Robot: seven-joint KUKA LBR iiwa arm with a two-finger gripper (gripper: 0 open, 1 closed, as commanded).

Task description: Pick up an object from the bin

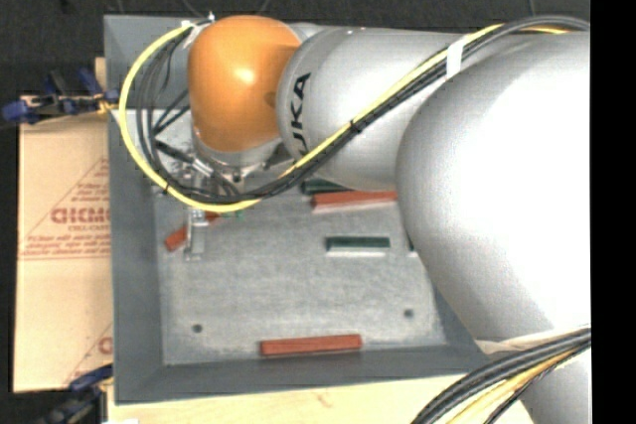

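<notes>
My gripper (196, 238) hangs low over the left part of the bin floor, under the arm's orange wrist cover. A small red-orange piece (177, 239) lies right beside it on its left, touching or nearly touching it; whether it is gripped I cannot tell. A dark green flat bar (358, 243) lies to the right near the bin's middle. Above that bar a red-brown bar (353, 201) lies partly under the arm.
A longer red-brown bar (310, 346) lies along the bin's front wall. The thick silver arm covers the bin's right side and back. The left wall stands close to the gripper.
</notes>
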